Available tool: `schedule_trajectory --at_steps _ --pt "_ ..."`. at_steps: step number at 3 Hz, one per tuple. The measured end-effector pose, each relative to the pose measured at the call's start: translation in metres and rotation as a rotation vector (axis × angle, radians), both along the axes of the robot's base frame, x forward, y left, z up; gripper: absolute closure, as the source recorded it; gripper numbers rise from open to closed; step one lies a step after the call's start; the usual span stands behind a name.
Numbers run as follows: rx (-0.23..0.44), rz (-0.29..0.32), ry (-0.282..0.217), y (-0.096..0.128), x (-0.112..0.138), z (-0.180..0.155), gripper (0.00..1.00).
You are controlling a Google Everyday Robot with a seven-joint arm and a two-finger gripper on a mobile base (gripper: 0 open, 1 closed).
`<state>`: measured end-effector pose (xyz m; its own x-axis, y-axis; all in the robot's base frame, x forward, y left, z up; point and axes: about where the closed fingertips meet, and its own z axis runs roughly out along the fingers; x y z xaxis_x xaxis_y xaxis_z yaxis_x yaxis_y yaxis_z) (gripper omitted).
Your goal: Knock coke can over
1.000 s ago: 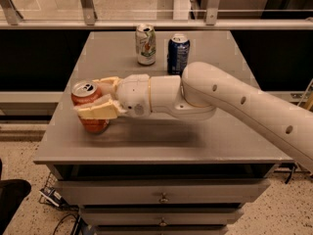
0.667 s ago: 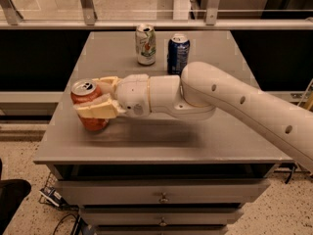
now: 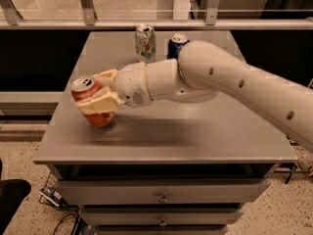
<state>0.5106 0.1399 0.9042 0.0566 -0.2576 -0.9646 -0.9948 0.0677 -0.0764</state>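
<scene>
The red coke can (image 3: 93,104) with a silver top is held just above the left front part of the grey table (image 3: 195,136), tilted with its top leaning left. My gripper (image 3: 100,89) reaches in from the right, its cream fingers (image 3: 100,103) closed around the can's middle. The white arm stretches back to the right edge of the view.
A white-and-green can (image 3: 145,43) and a dark blue can (image 3: 177,45) stand upright at the back of the table, behind my arm. Drawers (image 3: 164,197) sit under the table top. A railing runs behind the table. The table's left edge is close to the coke can.
The coke can has tipped from nearly upright to leaning left in my gripper. The other two cans have not moved.
</scene>
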Motion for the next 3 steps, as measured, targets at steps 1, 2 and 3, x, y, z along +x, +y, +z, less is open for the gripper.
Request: schedule_trajectory --at_steps 1,2,3 --pt "-0.189 0.016 -0.056 0.003 0.006 0.023 1.00" --pt "-0.389 0.013 -0.089 0.001 0.011 0.034 1.00" --pt "-0.579 0.016 -0.143 -0.001 0.010 0.029 1.00"
